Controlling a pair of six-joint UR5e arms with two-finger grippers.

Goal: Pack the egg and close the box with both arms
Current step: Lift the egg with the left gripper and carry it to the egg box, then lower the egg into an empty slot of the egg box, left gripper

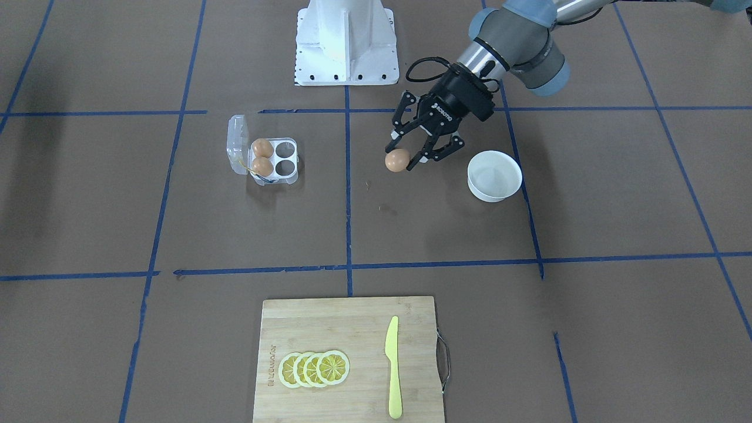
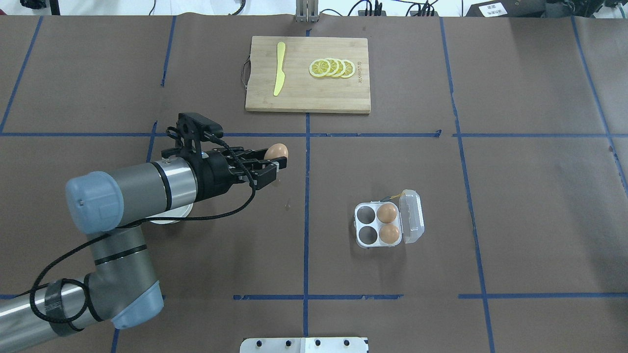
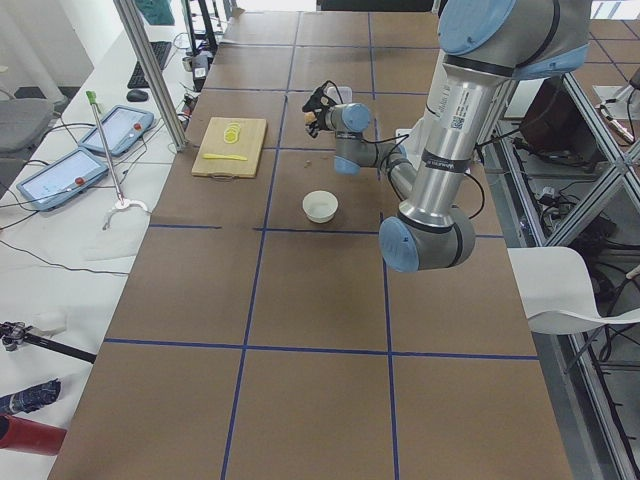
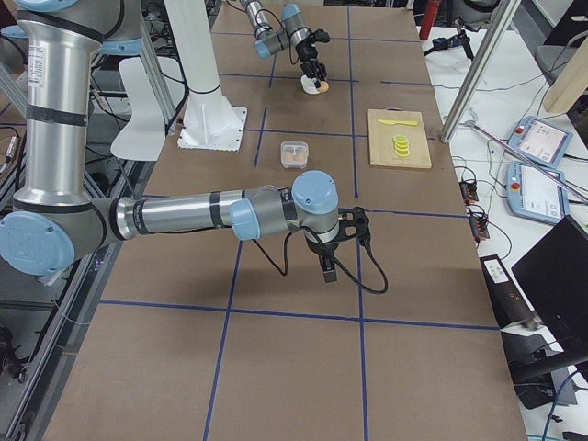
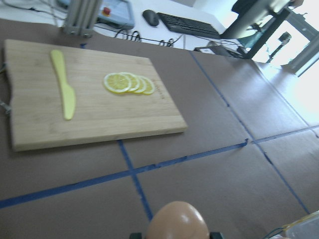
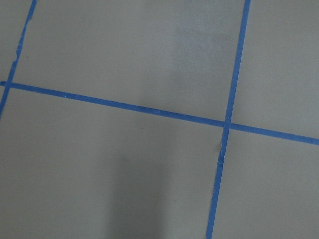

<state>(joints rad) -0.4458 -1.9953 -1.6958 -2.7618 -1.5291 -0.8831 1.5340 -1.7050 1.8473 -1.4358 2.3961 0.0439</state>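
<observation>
My left gripper is shut on an orange-brown egg and holds it above the table, between the white bowl and the box. The egg also shows in the overhead view and at the bottom of the left wrist view. The clear four-cell box lies open, lid folded out. Two eggs fill the cells next to the lid; the other two cells are empty. My right gripper shows only in the exterior right view, far from the box; it is open.
A white bowl stands just beside the left gripper. A wooden cutting board holds lemon slices and a yellow knife. The white pedestal stands at the robot's side. The right wrist view shows only brown table with blue tape lines.
</observation>
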